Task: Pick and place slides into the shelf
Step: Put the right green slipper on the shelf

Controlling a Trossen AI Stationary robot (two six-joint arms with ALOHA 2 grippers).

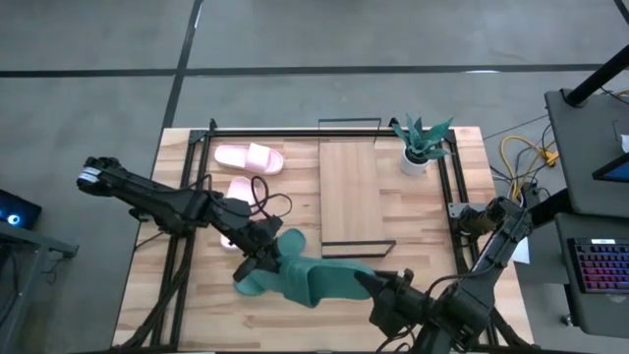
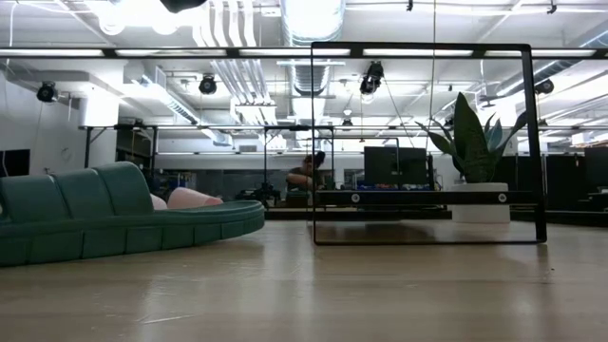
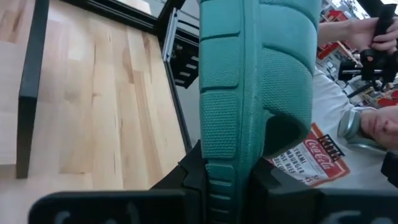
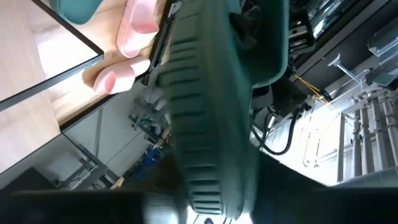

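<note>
One teal slide [image 1: 324, 280] hangs in the air near the table's front edge, between my two grippers. My left gripper [image 1: 267, 258] is shut on its left end, and my right gripper [image 1: 378, 287] closes on its right end. In the left wrist view the slide's ribbed sole [image 3: 249, 93] fills the middle. A second teal slide [image 2: 95, 223] lies flat on the table below, at the front left. Two pink slides [image 1: 249, 157] [image 1: 236, 192] lie on the table left of the shelf [image 1: 349, 192]. My left gripper pinches the teal slide's end [image 3: 221, 168] between its two fingers [image 3: 189, 177], one on each face. The fingers come nearly level from the table's left. The slide stands on edge and runs away from the gripper, lifted clear of the table. My right gripper has the slide's other end [image 4: 211, 186] between its two dark fingers, coming nearly level from the table's right. Blur hides the spot where the pads meet it. The slide runs away from the gripper on edge, clear of the table.
A potted plant [image 1: 423, 147] stands near the table's far right corner. The shelf's black wire frame [image 2: 427, 142] rises behind the slides. A person sits beyond the table [image 3: 367, 118]. Bare tabletop lies at the front centre [image 2: 380, 294].
</note>
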